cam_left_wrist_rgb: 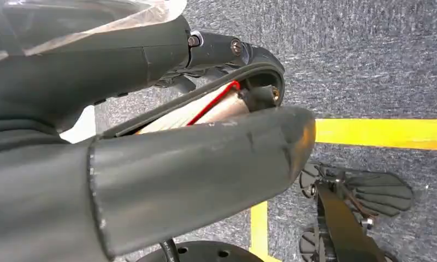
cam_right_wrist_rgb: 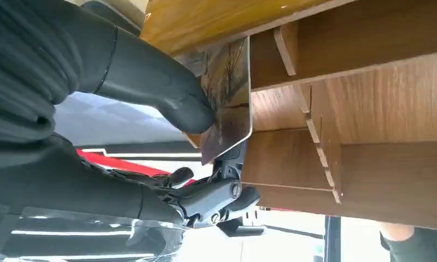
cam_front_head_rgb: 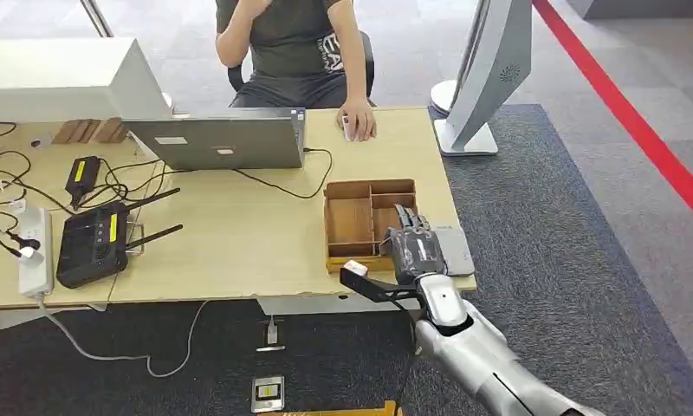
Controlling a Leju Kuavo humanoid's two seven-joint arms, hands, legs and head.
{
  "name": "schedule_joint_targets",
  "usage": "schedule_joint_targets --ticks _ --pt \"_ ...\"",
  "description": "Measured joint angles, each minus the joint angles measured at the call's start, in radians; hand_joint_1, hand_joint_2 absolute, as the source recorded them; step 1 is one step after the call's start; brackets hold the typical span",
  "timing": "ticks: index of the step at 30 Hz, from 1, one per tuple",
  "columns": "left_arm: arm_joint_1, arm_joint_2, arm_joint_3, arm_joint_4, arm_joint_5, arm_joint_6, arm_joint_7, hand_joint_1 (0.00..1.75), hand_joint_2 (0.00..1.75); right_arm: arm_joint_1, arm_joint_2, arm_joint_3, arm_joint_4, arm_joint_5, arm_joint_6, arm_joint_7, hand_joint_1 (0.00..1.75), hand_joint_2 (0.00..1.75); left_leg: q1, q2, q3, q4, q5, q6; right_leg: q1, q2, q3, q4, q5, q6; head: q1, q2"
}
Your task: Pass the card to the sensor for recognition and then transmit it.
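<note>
One card (cam_right_wrist_rgb: 227, 93), its face printed with a dark picture too blurred to read, is pinched between the thumb and the darker fingers of the robot's right hand (cam_front_head_rgb: 417, 247), at the near right corner of a wooden organiser tray (cam_front_head_rgb: 350, 221) divided into several compartments; which compartment it sits over cannot be told. The tray stands near the right edge of a pale wooden table (cam_front_head_rgb: 239, 234), beside a flat grey pad (cam_front_head_rgb: 457, 250) partly hidden by the hand. Further out lie one open laptop (cam_front_head_rgb: 222, 139), one black router (cam_front_head_rgb: 92, 243) with two antennas, one white power strip (cam_front_head_rgb: 33, 247) and tangled cables. A seated person (cam_front_head_rgb: 291, 43), cut off at the top, rests a hand (cam_front_head_rgb: 359, 121) on the far edge; the shirt's lettering is unreadable. The left hand (cam_left_wrist_rgb: 151, 164) hangs over grey carpet with yellow tape lines (cam_left_wrist_rgb: 380, 134); its finger state cannot be told.
</note>
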Motion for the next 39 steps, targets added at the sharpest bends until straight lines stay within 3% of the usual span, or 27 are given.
schedule_joint_targets --ticks 4,17,26,33,39 --pt "0.000 0.000 0.000 0.000 0.000 0.000 0.000 0.00 0.00 -0.004 -0.001 -0.001 -0.026 0.022 -0.026 -0.002 1.75 1.75 0.000 0.000 0.000 0.000 0.000 0.000 0.000 0.000 0.000 0.000 0.000 0.000 0.000 0.000" --pt "0.001 0.000 -0.001 0.000 -0.006 0.002 -0.005 0.00 0.00 -0.038 -0.020 -0.016 -0.245 0.139 -0.015 -0.018 1.75 1.75 0.000 0.000 0.000 0.000 0.000 0.000 0.000 0.000 0.000 0.000 0.000 -0.001 0.000 0.000" --pt "0.000 0.000 -0.004 0.000 -0.021 -0.003 -0.007 0.00 0.00 -0.114 -0.021 -0.005 -0.343 0.174 0.046 -0.019 1.75 1.75 0.000 0.000 0.000 0.000 0.000 0.000 0.000 0.000 0.000 0.000 0.001 -0.001 0.000 0.000" --pt "-0.004 -0.002 -0.006 0.000 -0.033 -0.003 -0.020 0.00 0.00 -0.246 0.028 0.050 -0.280 0.182 0.074 -0.049 1.75 1.75 0.000 0.000 -0.002 0.000 0.001 -0.001 0.000 0.001 -0.001 0.001 0.001 -0.002 -0.002 0.000" --pt "-0.005 -0.002 -0.013 0.000 -0.036 -0.005 -0.022 0.00 0.00 -0.437 0.134 0.108 -0.063 0.142 0.114 -0.042 1.75 1.75 0.001 -0.001 -0.004 0.000 0.003 -0.003 0.001 0.001 -0.004 0.003 0.001 -0.002 -0.001 0.000"
